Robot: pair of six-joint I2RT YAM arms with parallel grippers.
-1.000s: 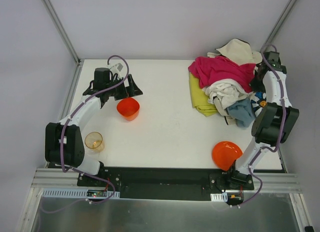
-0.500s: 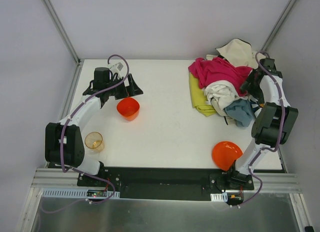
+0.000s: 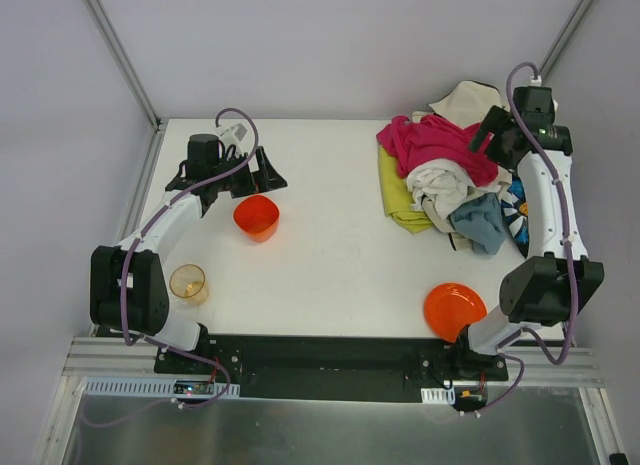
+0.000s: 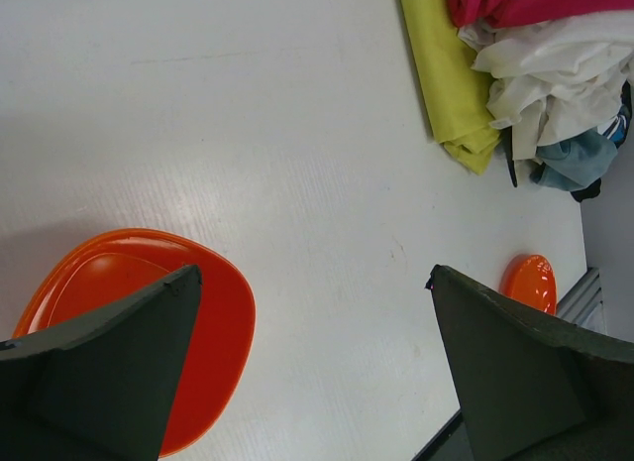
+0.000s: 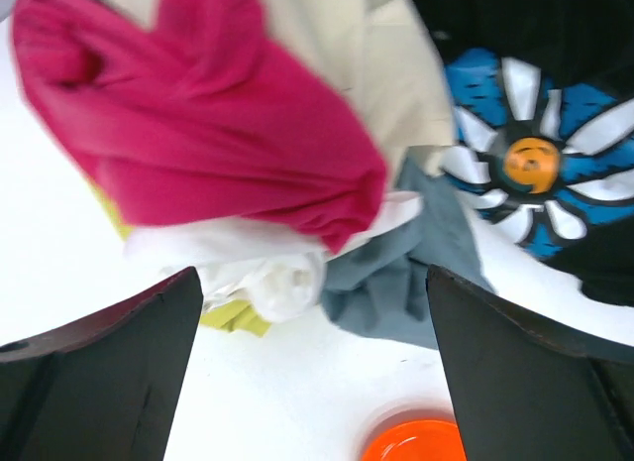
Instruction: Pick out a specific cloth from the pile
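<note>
cloth [image 3: 396, 197]: at left edge of pile [image 3: 470, 190], under magenta cloth [image 3: 435, 145] | right gripper [image 5: 312, 283]: above pile, jaws spread, empty | left gripper [image 4: 315, 283]: well left of pile, jaws spread

Table [image 3: 330, 235] lies open left of the cloth [image 3: 396, 197]; magenta garment [image 3: 435, 145] and white garment [image 3: 440, 178] cover its right.

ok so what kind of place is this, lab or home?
Probably a robot lab test cell, not a home: bare white table walled by plain panels on metal posts, left arm and right arm bolted along its near edge, and a pile of garments.
</note>
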